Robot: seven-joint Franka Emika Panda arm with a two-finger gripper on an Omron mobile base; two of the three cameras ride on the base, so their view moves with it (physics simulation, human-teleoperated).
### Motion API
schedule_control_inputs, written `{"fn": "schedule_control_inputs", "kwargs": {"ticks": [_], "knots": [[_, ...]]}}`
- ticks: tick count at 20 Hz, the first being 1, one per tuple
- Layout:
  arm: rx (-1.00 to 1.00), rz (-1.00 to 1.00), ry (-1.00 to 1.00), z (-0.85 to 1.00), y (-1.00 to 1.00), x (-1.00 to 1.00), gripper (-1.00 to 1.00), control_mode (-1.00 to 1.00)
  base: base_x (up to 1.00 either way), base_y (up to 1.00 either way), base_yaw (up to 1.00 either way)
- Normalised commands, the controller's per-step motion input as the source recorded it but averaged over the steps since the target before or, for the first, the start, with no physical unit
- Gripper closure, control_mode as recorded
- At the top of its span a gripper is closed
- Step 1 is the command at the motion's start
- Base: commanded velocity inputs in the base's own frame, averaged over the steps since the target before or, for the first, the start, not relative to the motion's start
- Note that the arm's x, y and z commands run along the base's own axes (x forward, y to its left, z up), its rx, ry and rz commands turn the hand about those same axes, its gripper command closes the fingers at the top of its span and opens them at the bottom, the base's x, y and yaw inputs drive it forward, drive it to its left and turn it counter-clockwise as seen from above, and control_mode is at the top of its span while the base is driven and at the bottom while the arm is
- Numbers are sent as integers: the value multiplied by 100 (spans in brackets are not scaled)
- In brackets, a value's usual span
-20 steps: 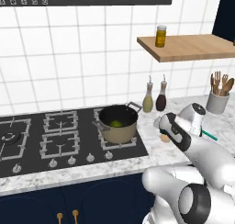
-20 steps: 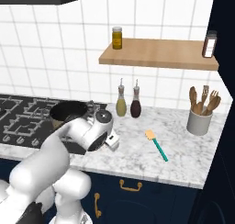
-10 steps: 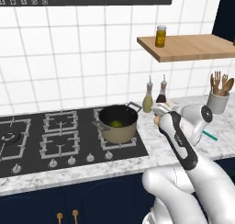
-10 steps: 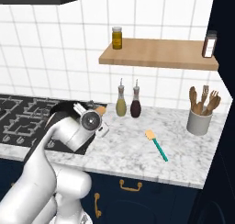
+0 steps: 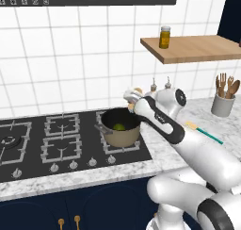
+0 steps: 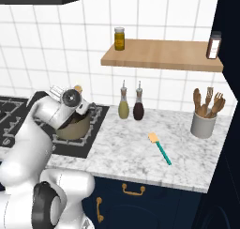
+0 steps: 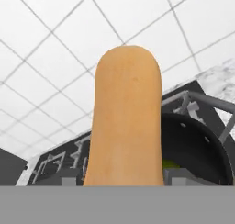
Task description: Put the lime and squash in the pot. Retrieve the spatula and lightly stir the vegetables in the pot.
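A black glass hob [image 5: 47, 144] with grey burner grates fills the left end of the white marbled counter [image 6: 140, 148], and the round tan-bronze pot [image 5: 120, 132] with its black inside and grey side handles stands on the hob's right-hand burner, close to the hob's right edge. The small yellow-green lime [image 5: 119, 127] lies on the bottom of the pot. Above the pot's back rim, the white arm's two-finger gripper [image 5: 133, 97] is clamped on the elongated tan-orange squash [image 7: 126, 117], which in the hand view stands tall between the finger tips, with the pot's dark mouth [image 7: 195, 149] and a sliver of the lime [image 7: 170, 164] just beyond it. To the right of the hob, an olive-green bottle [image 6: 123, 105] and a dark brown bottle [image 6: 138, 106], both thin-necked, stand side by side against the tiled wall at the counter's back edge. Further right, the slim spatula [image 6: 160, 148] with its teal-green handle and pale orange head lies flat on the open middle of the counter, well apart from the pot. A grey crock of wooden utensils [image 6: 205, 115] sits near the counter's right end. Above, a wooden shelf [image 6: 159, 54] carries a yellow jar [image 6: 119, 38] at its left end and a dark-capped shaker [image 6: 213, 45] at its right
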Motion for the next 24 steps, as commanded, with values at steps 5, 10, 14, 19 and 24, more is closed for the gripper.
{"fn": "schedule_control_inputs", "kwargs": {"ticks": [5,10,14,19,24], "knots": [[-59,18,56,53,63,49,100,-100,0,0,0],[-70,0,48,-26,31,55,100,-100,0,0,0],[-37,0,40,-90,-11,66,100,-100,0,0,0],[-6,0,16,-93,-8,38,100,-100,0,0,0],[8,2,-29,-97,-15,-52,100,-100,0,0,0]]}}
